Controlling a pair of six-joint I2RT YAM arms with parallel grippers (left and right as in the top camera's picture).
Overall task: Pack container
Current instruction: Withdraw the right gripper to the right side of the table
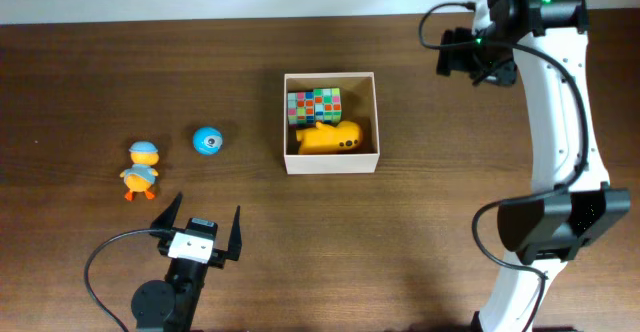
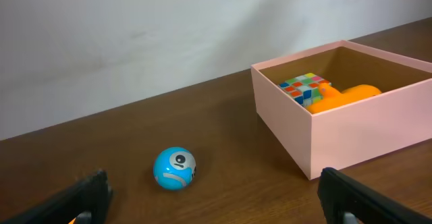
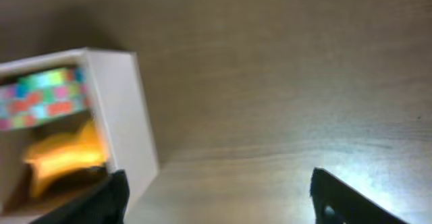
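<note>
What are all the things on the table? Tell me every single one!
square white-walled cardboard container: one, white outside, tan inside, middle of the table
multicoloured checkered cube: one, many colours, inside the container
yellow plastic toy: one, yellow, inside the container, beside the cube
round blue ball: one, blue, left of the container
orange duck toy with a blue hat: one, left of the ball
brown wooden table: one, under everything
left gripper: one, black, open, empty, near the ball
right gripper: one, black, open, empty, right of the container
</note>
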